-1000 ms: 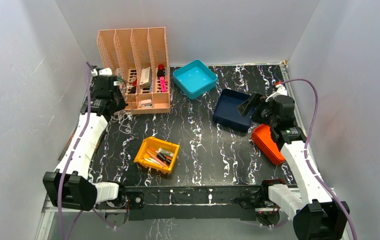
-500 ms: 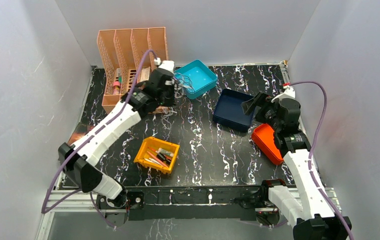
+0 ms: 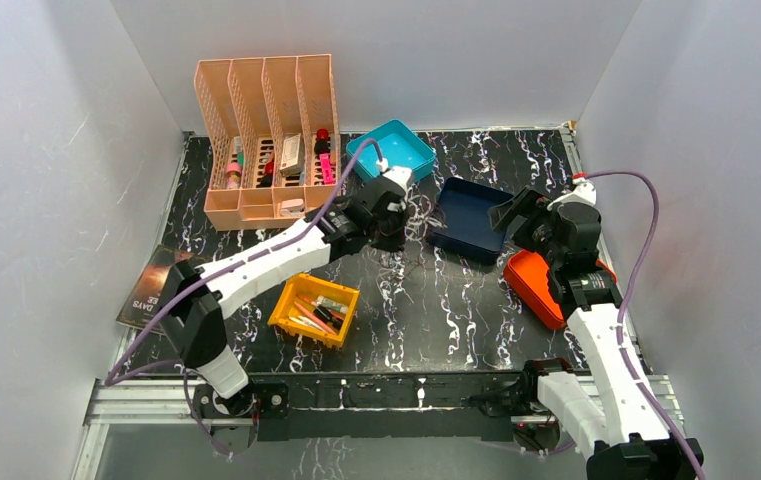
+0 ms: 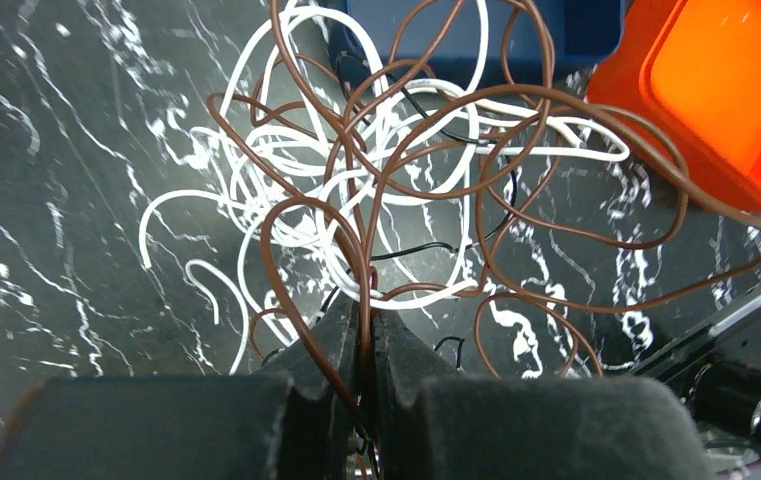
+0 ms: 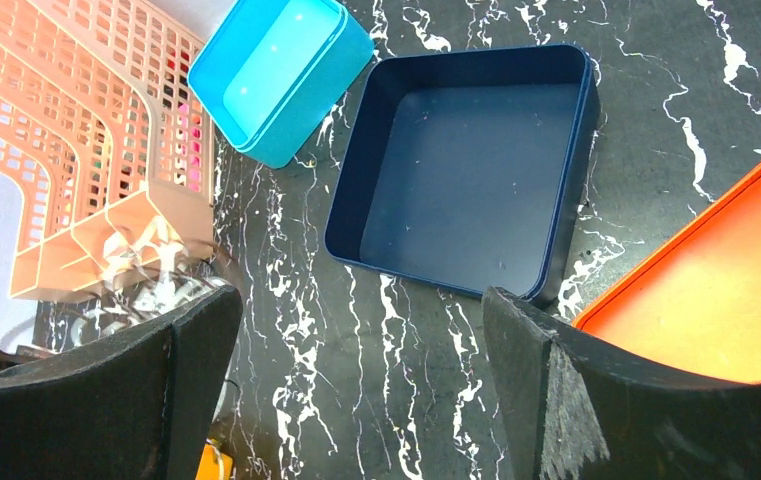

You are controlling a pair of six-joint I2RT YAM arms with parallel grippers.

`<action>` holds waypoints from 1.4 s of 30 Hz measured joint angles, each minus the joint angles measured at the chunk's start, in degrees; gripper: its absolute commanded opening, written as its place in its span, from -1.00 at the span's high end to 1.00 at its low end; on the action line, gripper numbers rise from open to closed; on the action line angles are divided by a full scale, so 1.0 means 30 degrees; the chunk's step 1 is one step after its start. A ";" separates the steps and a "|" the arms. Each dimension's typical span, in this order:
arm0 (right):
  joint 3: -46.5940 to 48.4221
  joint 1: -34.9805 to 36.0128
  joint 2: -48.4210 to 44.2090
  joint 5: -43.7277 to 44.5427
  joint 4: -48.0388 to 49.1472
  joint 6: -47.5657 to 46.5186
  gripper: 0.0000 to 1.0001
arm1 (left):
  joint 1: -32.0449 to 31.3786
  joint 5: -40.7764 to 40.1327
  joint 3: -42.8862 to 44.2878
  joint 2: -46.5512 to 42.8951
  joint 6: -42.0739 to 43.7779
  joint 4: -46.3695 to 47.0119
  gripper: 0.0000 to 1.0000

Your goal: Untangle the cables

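Left gripper (image 4: 364,335) pinched tight on the cables (image 4: 396,170), tangle fanning out just ahead; right gripper (image 5: 361,350) gaping wide, navy tray (image 5: 466,170) directly beyond it.

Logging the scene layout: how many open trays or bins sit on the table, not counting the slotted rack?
4: teal tray at the back, navy tray right of centre, orange tray at the right edge, yellow bin front left. None seems hidden.

Bright even light, soft faint shadows, overhead view sharp, wrist-view foregrounds blurred
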 measured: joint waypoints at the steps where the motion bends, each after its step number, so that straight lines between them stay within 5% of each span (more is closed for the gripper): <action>1: -0.0007 0.0000 0.0022 0.0036 -0.0058 0.0022 -0.97 | -0.0197 0.0131 -0.0299 0.0153 -0.0007 0.0204 0.98; 13: -0.0539 0.0000 0.0066 0.0095 0.0000 0.0131 -0.97 | -0.0925 0.0911 -0.2922 0.0444 0.0342 0.0714 0.04; 27: -0.0605 0.0000 0.0415 0.0022 0.0015 0.0204 -0.97 | -0.0925 -0.1392 -0.3016 -0.2812 0.0131 -0.1173 -0.30; 34: -0.0619 0.0000 0.0947 -0.0197 0.0022 0.0182 -0.97 | -0.0925 -0.0758 -0.6113 -0.6462 -0.0882 -0.3993 -0.39; 42: -0.0634 0.0000 0.1115 -0.0488 0.0007 -0.0029 -0.97 | -0.0925 0.1166 -0.7985 -0.4787 -0.1268 -0.3424 -0.52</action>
